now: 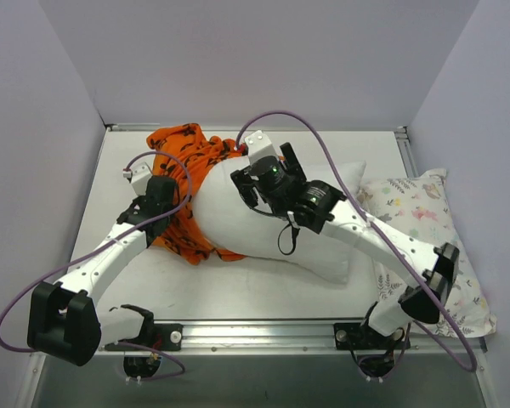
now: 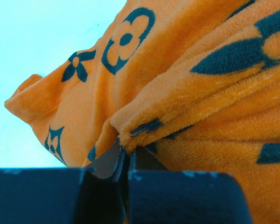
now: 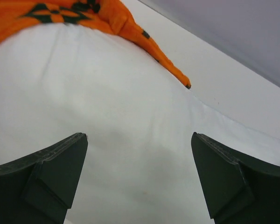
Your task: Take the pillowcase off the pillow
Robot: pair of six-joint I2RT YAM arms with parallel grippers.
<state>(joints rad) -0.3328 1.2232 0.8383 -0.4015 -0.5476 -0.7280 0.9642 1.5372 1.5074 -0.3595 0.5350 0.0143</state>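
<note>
Left wrist view: left gripper (image 2: 126,155) is pinching the pillowcase (image 2: 186,93) to peel it; the wide-spread right gripper (image 3: 139,165) is moving above the pillow (image 3: 107,93).

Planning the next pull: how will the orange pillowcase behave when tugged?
Likely floppy: the pillowcase bunches into folds where the left gripper pinches it. Its plush nap probably resists slipping. It may drag on the pillow it partly covers.
</note>
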